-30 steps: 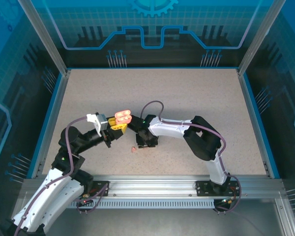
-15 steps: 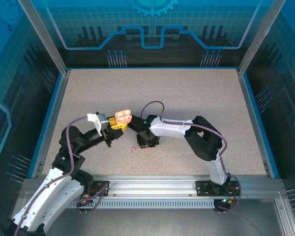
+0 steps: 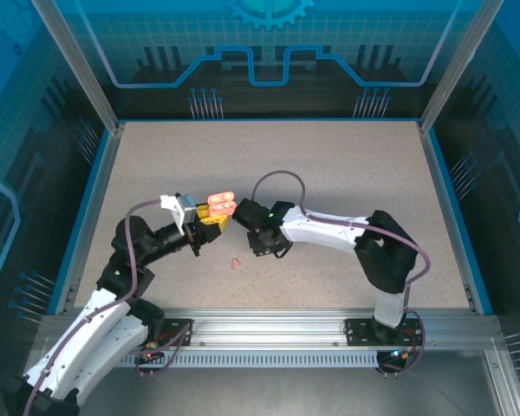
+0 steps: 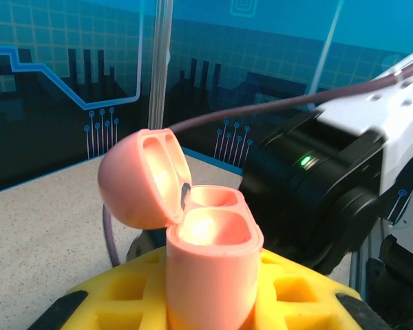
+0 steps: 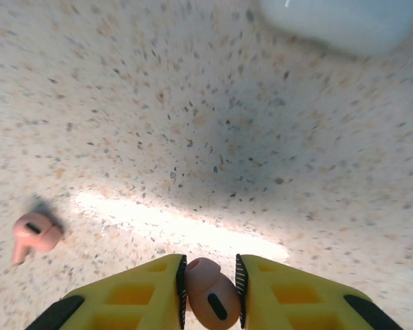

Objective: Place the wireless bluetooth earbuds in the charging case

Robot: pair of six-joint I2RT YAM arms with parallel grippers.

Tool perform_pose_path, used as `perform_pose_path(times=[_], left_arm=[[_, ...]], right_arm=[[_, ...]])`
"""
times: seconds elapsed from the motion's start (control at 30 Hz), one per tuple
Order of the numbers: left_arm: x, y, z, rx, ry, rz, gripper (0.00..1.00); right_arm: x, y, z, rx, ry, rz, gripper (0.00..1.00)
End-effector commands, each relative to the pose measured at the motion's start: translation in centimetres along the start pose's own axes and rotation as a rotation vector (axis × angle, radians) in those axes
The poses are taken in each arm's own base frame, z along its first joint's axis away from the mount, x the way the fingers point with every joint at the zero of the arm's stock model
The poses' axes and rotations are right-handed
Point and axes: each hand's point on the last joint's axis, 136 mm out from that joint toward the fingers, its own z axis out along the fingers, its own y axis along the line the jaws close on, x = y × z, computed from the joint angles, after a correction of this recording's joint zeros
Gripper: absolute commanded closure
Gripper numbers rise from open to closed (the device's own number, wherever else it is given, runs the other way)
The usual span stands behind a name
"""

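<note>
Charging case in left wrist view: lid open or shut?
Open. The lid is hinged back off the charging case, exposing both wells, which look empty.

Finish of the charging case (image 4: 210,254): plain salmon-pink, paler inside the wells. The held earbud (image 5: 208,295) is the same salmon-pink with one black oval mark; the loose earbud (image 5: 33,236) is salmon-pink with a dark slot. The left gripper (image 4: 210,302) and right gripper (image 5: 210,278) have yellow fingers, black at the outer corners. Table (image 5: 193,103): beige with dark and rust speckles. Right arm (image 3: 329,230): white shell, black joints, green light. Cable (image 4: 261,110): purple. Walls (image 3: 35,104): blue with cyan circuit lines
</note>
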Motion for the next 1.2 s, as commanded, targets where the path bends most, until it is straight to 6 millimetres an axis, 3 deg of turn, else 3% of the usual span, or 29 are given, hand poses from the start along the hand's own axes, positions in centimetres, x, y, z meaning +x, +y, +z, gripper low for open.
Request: perform_pose_path(times=[0.0, 0.33, 0.8, 1.0, 1.17], left_arm=[[-0.1, 0.1, 0.3, 0.0, -0.02, -0.022, 0.92], [1.5, 1.0, 2.7, 0.011, 0.015, -0.083, 0.94], [2.0, -0.6, 7.3, 0.127, 0.034, -0.074, 0.95], [1.7, -1.4, 8.1, 0.165, 0.032, -0.061, 0.95], [1.6, -1.7, 8.2, 0.173, 0.032, -0.053, 0.95]], right_arm=[[-1.2, -1.9, -2.6, 0.032, -0.079, -0.067, 0.73], [-3.6, -5.1, -12.3, -0.015, -0.31, -0.186, 0.73], [-5.8, -5.7, -24.2, -0.109, -0.681, -0.456, 0.73], [-6.9, -4.5, -27.0, -0.115, -0.776, -0.592, 0.72], [-7.3, -3.0, -27.6, -0.134, -0.791, -0.693, 0.72]])
